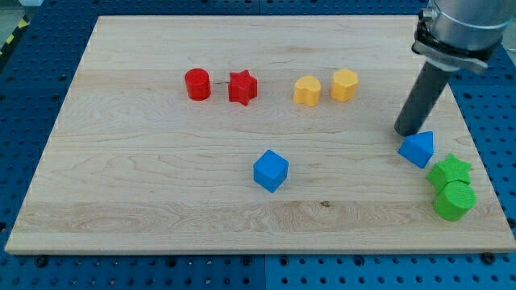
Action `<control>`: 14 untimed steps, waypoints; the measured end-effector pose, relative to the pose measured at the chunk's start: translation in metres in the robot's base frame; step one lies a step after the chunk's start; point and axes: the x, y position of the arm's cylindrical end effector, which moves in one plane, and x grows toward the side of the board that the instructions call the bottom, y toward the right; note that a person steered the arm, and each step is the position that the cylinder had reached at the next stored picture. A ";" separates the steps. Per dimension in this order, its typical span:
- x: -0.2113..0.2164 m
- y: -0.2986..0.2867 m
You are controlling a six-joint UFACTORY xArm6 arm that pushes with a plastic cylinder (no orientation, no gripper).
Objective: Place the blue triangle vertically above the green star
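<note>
Near the view's right edge of the bench [161, 217], my tip [406, 132] sits just above and left of the blue triangle [417, 149], seemingly touching it. Green star [450, 171] lies just below-right of the triangle, green cylinder [455, 200] beneath it. Blue cube [270, 170] stands mid-board; red cylinder [197, 84], red star [242, 87] and two yellow blocks [306, 90] [344, 84] sit well apart above. No gripper exists.

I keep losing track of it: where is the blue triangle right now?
At the view's right, the blue triangle sits just below my tip, up-left of the green star.
</note>
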 end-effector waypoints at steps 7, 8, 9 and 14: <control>0.039 -0.002; 0.038 0.007; 0.038 0.012; 0.034 -0.213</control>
